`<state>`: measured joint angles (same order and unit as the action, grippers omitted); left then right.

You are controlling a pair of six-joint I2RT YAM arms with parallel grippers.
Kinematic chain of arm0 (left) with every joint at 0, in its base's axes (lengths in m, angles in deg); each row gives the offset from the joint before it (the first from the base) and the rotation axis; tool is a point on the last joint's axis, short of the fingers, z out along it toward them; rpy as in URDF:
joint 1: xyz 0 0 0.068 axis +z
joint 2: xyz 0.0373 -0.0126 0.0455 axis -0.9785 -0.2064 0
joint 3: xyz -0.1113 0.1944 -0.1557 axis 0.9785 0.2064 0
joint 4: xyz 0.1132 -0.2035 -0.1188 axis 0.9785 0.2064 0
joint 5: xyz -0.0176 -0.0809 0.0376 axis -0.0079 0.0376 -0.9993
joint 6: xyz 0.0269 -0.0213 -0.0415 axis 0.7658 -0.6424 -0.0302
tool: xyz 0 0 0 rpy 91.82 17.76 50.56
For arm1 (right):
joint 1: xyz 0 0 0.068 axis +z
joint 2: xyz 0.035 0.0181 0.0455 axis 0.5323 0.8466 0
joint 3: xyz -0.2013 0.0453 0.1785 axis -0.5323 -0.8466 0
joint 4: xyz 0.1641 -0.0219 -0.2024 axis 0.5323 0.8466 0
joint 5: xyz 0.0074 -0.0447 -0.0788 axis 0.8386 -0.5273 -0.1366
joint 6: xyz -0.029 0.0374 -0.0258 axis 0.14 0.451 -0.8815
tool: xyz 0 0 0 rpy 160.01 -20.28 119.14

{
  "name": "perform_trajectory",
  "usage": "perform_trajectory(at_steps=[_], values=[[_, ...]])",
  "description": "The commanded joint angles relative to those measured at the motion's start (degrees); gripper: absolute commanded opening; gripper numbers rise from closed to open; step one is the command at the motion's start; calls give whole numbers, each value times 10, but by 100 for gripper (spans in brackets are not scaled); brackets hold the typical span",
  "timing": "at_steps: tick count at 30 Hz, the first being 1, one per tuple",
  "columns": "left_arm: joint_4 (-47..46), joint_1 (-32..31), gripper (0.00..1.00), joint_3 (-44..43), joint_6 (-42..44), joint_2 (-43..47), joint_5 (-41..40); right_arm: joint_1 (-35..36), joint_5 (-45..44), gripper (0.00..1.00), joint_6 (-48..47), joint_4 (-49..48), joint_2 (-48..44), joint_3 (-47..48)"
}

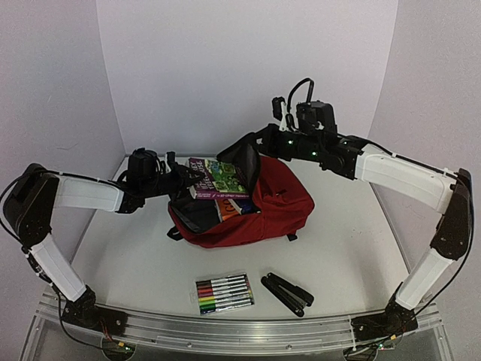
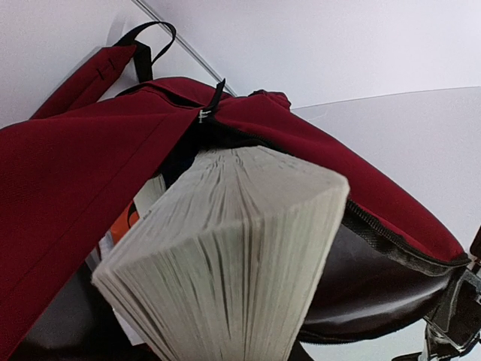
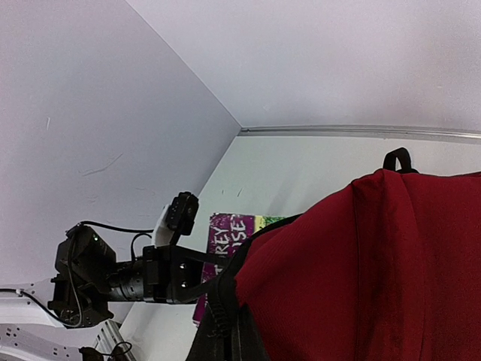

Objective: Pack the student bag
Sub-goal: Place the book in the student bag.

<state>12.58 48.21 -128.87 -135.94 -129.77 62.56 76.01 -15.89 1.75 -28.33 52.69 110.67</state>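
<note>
Student bag (image 1: 279, 204) sits mid counter (image 1: 338, 256), mouth toward left arm. Right pincer (image 1: 259, 143) clenched on its lip, propping it open. Left pincer (image 1: 183, 179) grasps a book (image 1: 218, 177) at the mouth. Next I judge a deeper push, clearing the lip.

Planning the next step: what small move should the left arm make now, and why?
Probably slide the book deeper into the student bag. The left gripper grips it with the book only partly in the opening, and the right gripper holds the flap lifted, so the way looks clear.
</note>
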Motion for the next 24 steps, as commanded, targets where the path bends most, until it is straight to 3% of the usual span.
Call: perform_trajectory(at_steps=[1, 6, 16, 19, 24], values=[[-73, -44, 0, -76, 22, -47, -25, 5, -4, 0, 10, -67, -38, 2], [-53, -69, 3, -119, 38, -106, -34, 6, -5, 0, 12, -70, -37, -6], [133, -69, 66, -126, 139, -53, -82, 6, -7, 0, 6, -70, -50, -16], [190, -69, 74, -122, 162, -34, -98, 6, -7, 0, 6, -70, -50, -16], [215, -70, 74, -100, 170, -17, -111, 6, -3, 0, 7, -70, -47, -17]])
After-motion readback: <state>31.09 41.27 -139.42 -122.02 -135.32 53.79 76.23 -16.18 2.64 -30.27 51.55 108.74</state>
